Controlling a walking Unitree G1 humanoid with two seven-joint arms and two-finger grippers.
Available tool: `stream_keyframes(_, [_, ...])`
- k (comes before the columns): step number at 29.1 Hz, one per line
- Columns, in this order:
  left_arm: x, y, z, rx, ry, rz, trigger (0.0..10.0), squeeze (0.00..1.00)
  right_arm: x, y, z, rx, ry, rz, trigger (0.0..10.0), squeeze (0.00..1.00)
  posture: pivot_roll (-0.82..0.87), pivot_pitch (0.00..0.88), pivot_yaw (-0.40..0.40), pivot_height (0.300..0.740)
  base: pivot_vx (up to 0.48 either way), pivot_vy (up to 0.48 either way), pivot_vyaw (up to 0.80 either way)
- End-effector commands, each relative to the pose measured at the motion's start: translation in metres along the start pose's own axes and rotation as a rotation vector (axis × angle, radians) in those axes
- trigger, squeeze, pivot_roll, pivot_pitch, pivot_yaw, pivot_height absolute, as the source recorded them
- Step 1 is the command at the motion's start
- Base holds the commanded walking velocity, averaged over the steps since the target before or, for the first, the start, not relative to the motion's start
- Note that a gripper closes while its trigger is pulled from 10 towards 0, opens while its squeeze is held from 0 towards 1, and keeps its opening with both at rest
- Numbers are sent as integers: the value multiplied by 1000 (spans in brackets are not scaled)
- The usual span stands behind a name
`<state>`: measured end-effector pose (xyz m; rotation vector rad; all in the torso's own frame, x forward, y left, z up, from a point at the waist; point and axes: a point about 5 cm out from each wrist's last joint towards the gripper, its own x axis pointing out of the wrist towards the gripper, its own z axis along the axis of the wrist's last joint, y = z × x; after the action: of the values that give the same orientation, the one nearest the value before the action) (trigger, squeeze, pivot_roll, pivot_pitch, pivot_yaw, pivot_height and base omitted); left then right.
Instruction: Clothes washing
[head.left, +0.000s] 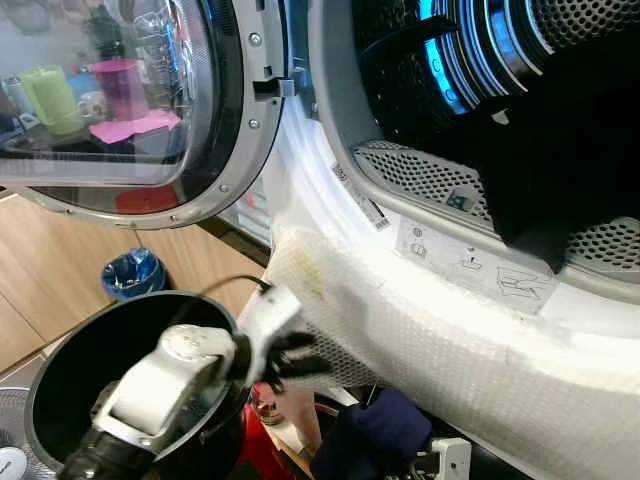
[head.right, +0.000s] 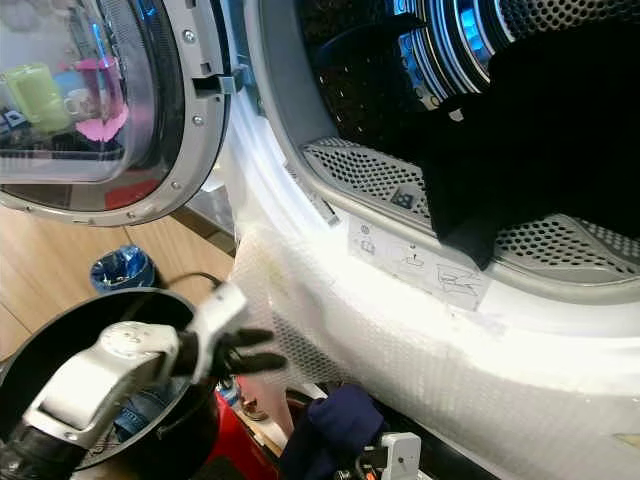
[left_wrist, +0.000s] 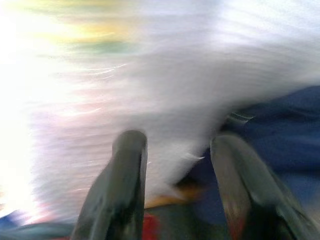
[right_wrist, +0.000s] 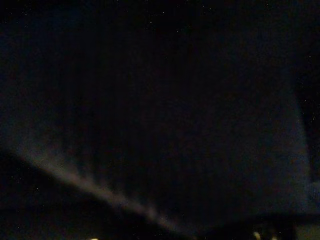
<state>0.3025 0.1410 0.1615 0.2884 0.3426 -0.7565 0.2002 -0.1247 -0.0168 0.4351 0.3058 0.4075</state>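
Laundry is the job, and nearest to me my left tool is hanging just over the rim of a black basket, its two black fingers standing apart with nothing between them, as the left wrist view is showing despite the blur. Beyond the fingertips and lower, toward my right, one dark blue garment is held bunched in my right tool, close to the left one but not touching it. I am judging that the clothes in the black basket are the next thing to pick, so the coming move is turning on a reach down and leftward; the bundle has no clear long axis. The left arm is plainly the nearer one. My right tool is sitting somewhere dark, and I cannot tell whether it is wide or narrow.

Farther out, the white front of the washing machine is sweeping across the view, wrapped in bubble film. Above it the drum opening is gaping, and one dark cloth is already draping over the perforated lower lip inside. To my left the round door is standing swung wide. On the wooden floor behind the basket I am counting one small blue bin.
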Motion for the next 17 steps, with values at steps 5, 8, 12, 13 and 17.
stream_keyframes(5, [-39,42,-31,92,10,533,10000,1000,-15,4,9,-31,-38,25,0,0,243,79,-15,740,0,0,0])
stream_keyframes(8, [-53,50,-41,116,-21,684,10000,1000,-22,7,13,-43,-51,38,0,0,248,92,-24,740,0,0,0])
stream_keyframes(12, [-66,59,-68,79,-11,867,10000,0,-38,25,23,-78,-63,129,0,0,242,101,-33,740,0,0,0])
stream_keyframes(13, [-66,59,-68,79,-11,867,10000,0,-38,25,23,-78,-63,129,0,0,242,101,-33,740,0,0,0])
stream_keyframes(17, [-64,62,-64,97,-82,928,10000,0,-50,55,59,-74,-155,278,0,0,215,102,-33,740,0,0,0])
